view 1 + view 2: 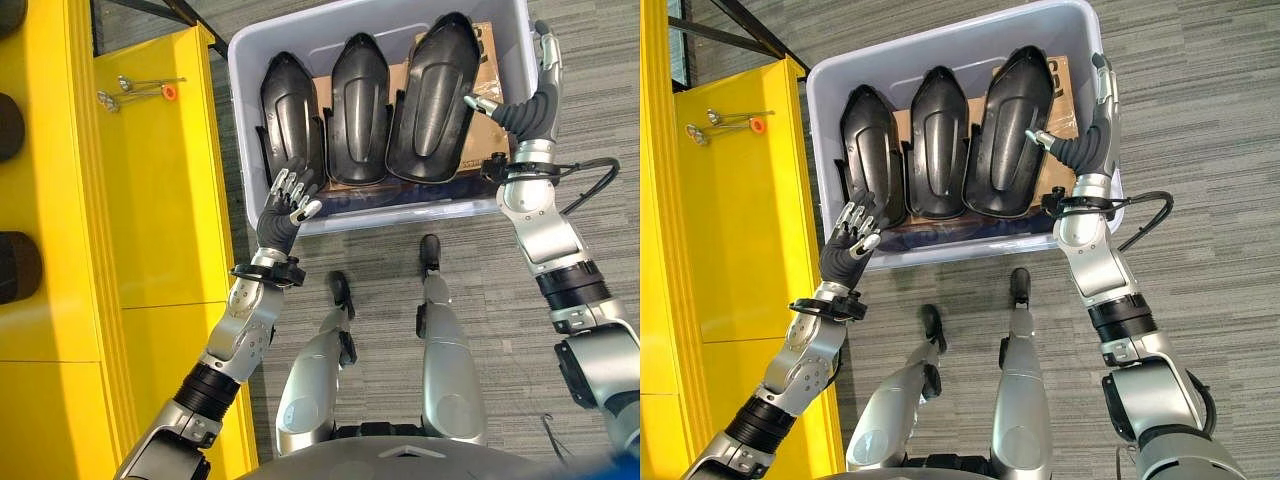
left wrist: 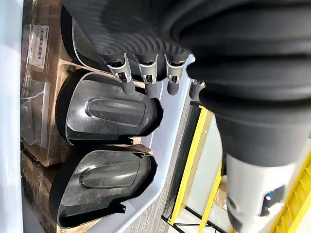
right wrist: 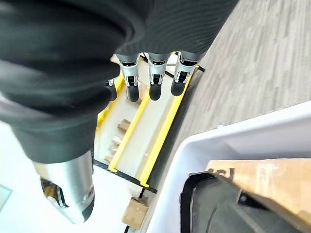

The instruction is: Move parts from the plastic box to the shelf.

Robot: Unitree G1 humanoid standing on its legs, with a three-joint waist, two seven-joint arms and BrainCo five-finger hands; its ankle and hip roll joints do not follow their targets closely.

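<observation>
Pale lilac plastic box (image 1: 250,120): three black moulded shell parts (image 1: 358,105); labels unreadable. Left hand (image 1: 285,205), loosely spread, empty, at near-left rim. Right hand (image 1: 540,85), fingers straight, empty, at right wall.

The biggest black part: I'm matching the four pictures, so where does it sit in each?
Left eye view: biggest part, rightmost of three in the box, beside the right hand.
Right eye view: again the rightmost.
Left wrist view: the one farthest from the left hand.
Right wrist view: the dark curved edge inside the box corner.
Shared landmark: the box's pale rim.
</observation>
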